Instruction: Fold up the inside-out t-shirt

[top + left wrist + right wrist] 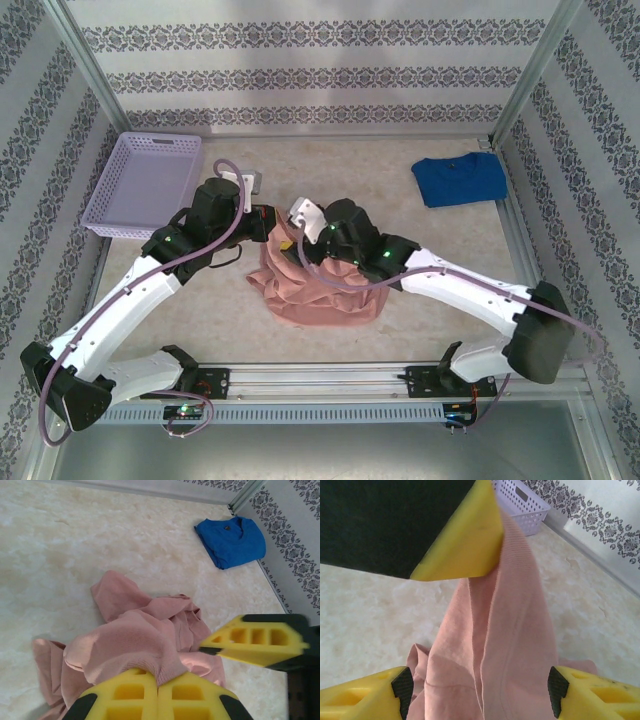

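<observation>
This is a robot test cell in a lab: the table [330, 165] is boxed in by a bare aluminium frame [85, 70], with printed patterned panels [320, 60] standing in as walls. A white left arm [120, 300] and right arm [470, 290] are bolted to a metal rail [320, 378] at the near edge, with purple cables [200, 262] looped along them and small green lights at their joints. On the marble-look top lie a few props — a lilac basket [140, 185], a blue t-shirt [460, 180] and a pink t-shirt [320, 295].
</observation>
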